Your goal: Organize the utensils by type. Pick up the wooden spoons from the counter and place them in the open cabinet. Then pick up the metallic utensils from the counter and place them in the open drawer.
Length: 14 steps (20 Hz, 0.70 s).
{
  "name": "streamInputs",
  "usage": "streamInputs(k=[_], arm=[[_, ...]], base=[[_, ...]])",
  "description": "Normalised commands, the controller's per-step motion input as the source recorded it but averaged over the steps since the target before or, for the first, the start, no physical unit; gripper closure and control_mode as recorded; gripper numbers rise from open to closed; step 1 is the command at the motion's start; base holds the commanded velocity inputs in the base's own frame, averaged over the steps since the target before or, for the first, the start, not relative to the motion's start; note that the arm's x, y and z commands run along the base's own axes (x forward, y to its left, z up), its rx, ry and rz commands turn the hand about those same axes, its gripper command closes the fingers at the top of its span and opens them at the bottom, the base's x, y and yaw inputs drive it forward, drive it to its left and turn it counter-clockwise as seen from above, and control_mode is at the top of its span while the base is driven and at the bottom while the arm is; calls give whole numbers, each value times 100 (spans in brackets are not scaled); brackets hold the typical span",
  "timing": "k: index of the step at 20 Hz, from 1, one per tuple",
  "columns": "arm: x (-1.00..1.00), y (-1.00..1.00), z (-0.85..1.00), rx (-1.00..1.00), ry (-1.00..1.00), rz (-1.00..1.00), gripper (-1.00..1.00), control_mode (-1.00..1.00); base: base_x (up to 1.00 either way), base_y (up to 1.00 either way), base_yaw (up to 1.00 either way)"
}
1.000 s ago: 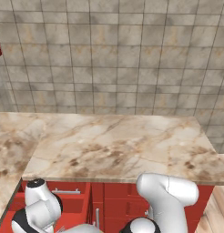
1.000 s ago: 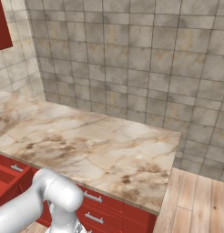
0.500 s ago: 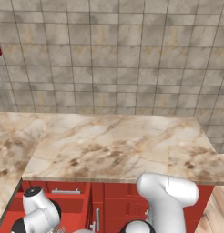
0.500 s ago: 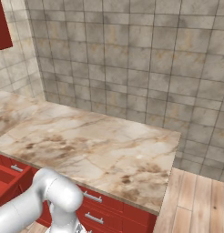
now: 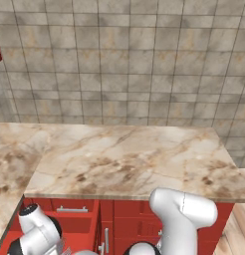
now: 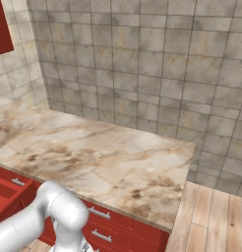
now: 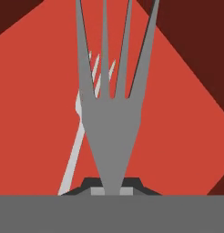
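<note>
In the hand view my gripper (image 7: 112, 187) is shut on a grey metal fork (image 7: 109, 118), whose tines point away from the hand. Beyond it is the red floor of the open drawer (image 7: 177, 127), where a second, paler fork (image 7: 76, 136) lies flat, partly hidden by the held one. The open drawer (image 5: 69, 225) juts out under the beige marbled counter (image 5: 129, 164) at the lower left of the left base view, and the arm's white wrist (image 5: 37, 231) hangs low over it. The right base view has the drawer (image 6: 6, 194) at its left edge.
Shut red drawer fronts with silver handles (image 6: 101, 214) run below the counter's front edge. A red wall cabinet (image 6: 2, 24) shows at the upper left. Grey tiled wall (image 5: 124, 60) backs the counter. Wooden floor (image 6: 216, 221) lies to the right.
The arm's wrist has sunk a little lower toward the open drawer in the left base view. The rest of the scene has not changed.
</note>
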Motion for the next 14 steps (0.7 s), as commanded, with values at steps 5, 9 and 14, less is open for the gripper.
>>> streamInputs(k=[5,9,14], arm=[[21,0,-7,-7,0,8,100,-100],[17,4,-23,-6,0,9,100,-100],[16,9,-26,-5,0,11,100,-100]], base=[[0,0,0],[0,0,0],[0,0,0]])
